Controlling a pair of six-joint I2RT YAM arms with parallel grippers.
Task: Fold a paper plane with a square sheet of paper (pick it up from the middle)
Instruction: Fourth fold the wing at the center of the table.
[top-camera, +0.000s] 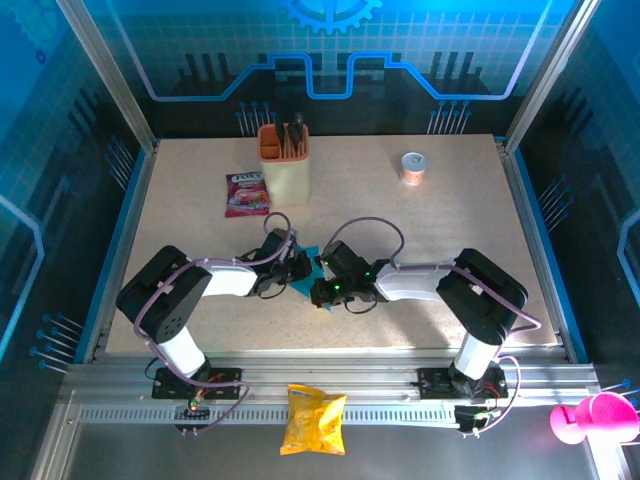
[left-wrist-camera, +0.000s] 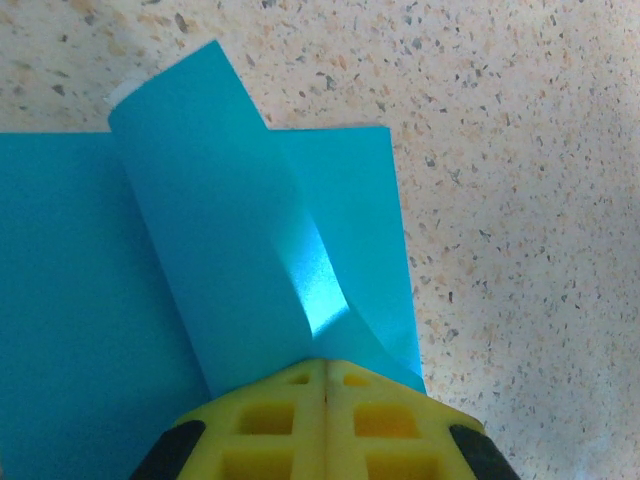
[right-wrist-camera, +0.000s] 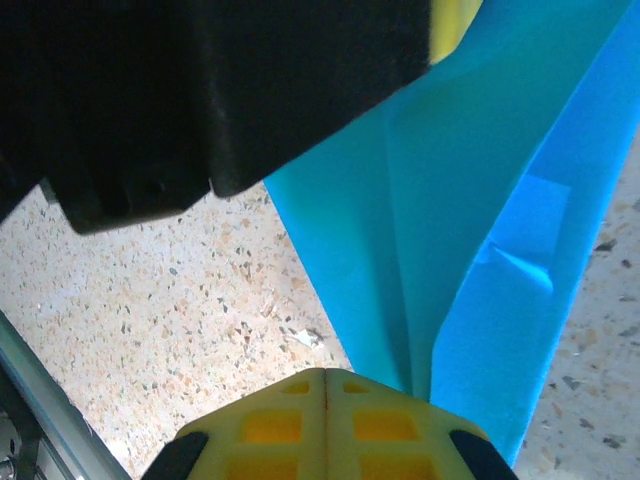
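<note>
So at the centre of the top view, the left gripper (left-wrist-camera: 325, 372) and right gripper (right-wrist-camera: 325, 381) are each pinched shut on the square sheet of paper (left-wrist-camera: 80, 300), apparently holding a curled flap over for creasing.

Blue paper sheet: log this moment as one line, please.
square sheet of paper: one flap curled up, rest flat on table | left gripper: shut on the flap | right gripper: shut on a raised fold | stage: folding unfinished
</note>
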